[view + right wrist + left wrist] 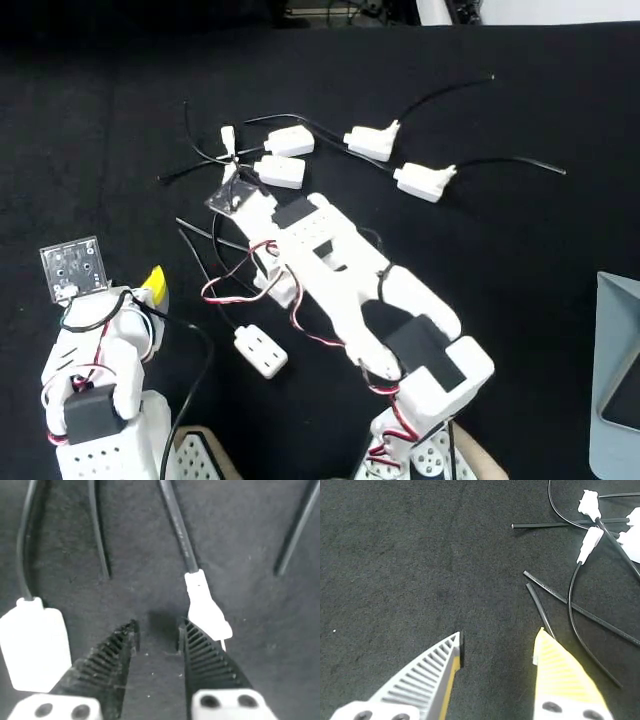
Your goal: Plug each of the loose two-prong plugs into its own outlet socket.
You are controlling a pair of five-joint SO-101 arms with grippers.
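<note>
Two small white two-prong plugs [228, 140] [232, 171] on black cords lie at the back left of the black table. Several white outlet sockets lie around them: two [290, 141] [280, 172] beside the plugs, two [370, 141] [425, 181] farther right, one [260, 350] near the front. My right gripper [232, 196] is low beside a third plug, nearer the front. In the right wrist view it [157, 630] is open, and the plug [204, 607] lies just outside one finger, with a socket [35, 647] on the other side. My left gripper [499, 640] stands open over bare cloth, the back two plugs [589, 545] [589, 502] well beyond it.
Loose black cords [205, 255] cross the cloth between the arms. A grey bin [615, 380] stands at the table's right edge. A small grey camera board [73, 268] sits on the left arm. Bare cloth lies at the far left.
</note>
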